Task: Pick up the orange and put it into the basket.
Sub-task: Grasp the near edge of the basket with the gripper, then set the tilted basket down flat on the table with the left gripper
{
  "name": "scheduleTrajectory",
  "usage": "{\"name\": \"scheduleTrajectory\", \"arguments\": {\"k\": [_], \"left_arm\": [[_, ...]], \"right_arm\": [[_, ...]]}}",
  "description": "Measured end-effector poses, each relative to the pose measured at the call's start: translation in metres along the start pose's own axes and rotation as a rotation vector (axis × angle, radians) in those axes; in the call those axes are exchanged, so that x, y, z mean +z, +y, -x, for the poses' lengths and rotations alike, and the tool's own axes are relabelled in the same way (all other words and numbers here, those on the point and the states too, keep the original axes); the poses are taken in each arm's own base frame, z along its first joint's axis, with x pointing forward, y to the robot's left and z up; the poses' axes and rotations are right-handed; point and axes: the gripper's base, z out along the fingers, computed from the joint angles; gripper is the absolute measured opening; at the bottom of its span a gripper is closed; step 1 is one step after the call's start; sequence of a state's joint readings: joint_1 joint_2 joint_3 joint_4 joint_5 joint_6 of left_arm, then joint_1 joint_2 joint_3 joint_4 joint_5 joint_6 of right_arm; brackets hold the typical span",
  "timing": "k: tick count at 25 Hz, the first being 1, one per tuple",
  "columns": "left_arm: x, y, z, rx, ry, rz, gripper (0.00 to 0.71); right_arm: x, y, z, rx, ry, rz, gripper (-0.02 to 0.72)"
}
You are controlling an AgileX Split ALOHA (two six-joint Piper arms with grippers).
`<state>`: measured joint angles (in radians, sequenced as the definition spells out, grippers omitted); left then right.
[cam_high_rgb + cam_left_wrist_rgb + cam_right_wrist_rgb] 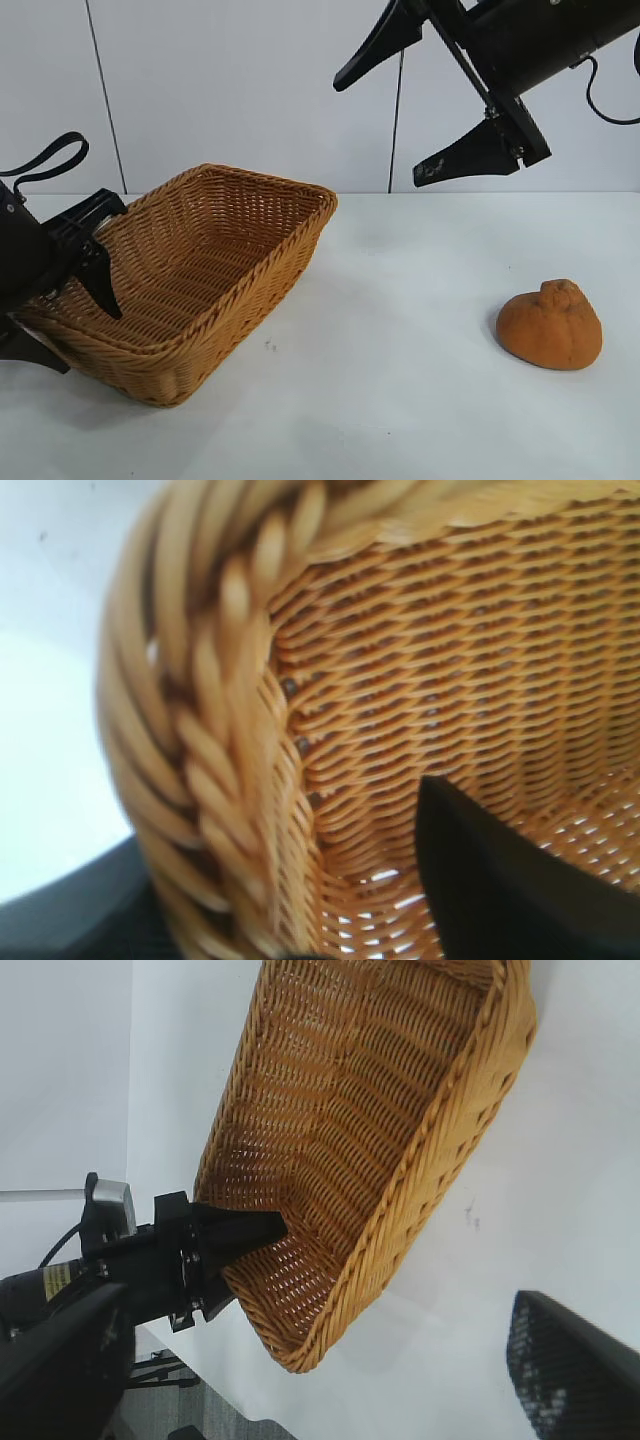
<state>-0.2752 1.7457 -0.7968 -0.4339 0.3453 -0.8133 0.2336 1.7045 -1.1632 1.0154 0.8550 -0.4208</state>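
We find the left gripper (62,300) clamped on the basket (215,250) rim at the table's (400,400) left edge. The right gripper (400,115) hangs spread high above the table; the orange (550,324) rests near its right edge.

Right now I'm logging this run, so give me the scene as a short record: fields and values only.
orange: on the table, right side, untouched
basket: left side, empty, one end tilted up off the table
left gripper: shut on the basket's rim, one finger inside
right gripper: open, raised above the table, holding nothing
task state: orange not yet picked up
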Motion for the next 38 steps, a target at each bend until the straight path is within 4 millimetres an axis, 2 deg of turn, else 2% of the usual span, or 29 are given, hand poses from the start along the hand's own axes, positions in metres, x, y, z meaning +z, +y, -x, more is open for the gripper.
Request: {"name": "scheduleTrajectory", "arguments": {"k": [9, 13, 16, 20, 25, 28, 32, 38], "left_arm": [[0.009, 0.004, 0.000, -0.003, 0.006, 0.027, 0.239], [0.009, 0.003, 0.001, -0.034, 0.000, 0.015, 0.083], [0.008, 0.003, 0.000, -0.008, 0.018, 0.034, 0.082], [-0.002, -0.009, 0.012, 0.016, 0.047, 0.041, 0.082], [-0.020, -0.039, 0.045, 0.173, 0.062, 0.007, 0.082], [-0.023, -0.058, 0.060, 0.290, 0.086, 0.001, 0.082], [-0.012, -0.073, 0.066, 0.464, 0.190, 0.041, 0.082], [-0.005, -0.079, 0.063, 0.648, 0.249, 0.071, 0.082]], "right_arm": [[0.000, 0.000, 0.000, 0.000, 0.005, 0.002, 0.694], [0.000, 0.000, -0.001, 0.000, 0.008, 0.004, 0.694], [0.000, 0.001, -0.002, 0.000, 0.024, 0.011, 0.694], [0.000, 0.001, -0.002, 0.000, 0.025, 0.011, 0.694], [0.000, 0.001, -0.002, 0.000, 0.025, 0.011, 0.694], [0.000, 0.001, -0.002, 0.000, 0.025, 0.011, 0.694], [0.000, 0.001, -0.003, 0.000, 0.029, 0.013, 0.694], [0.000, 0.001, -0.003, 0.000, 0.033, 0.015, 0.694]]}}
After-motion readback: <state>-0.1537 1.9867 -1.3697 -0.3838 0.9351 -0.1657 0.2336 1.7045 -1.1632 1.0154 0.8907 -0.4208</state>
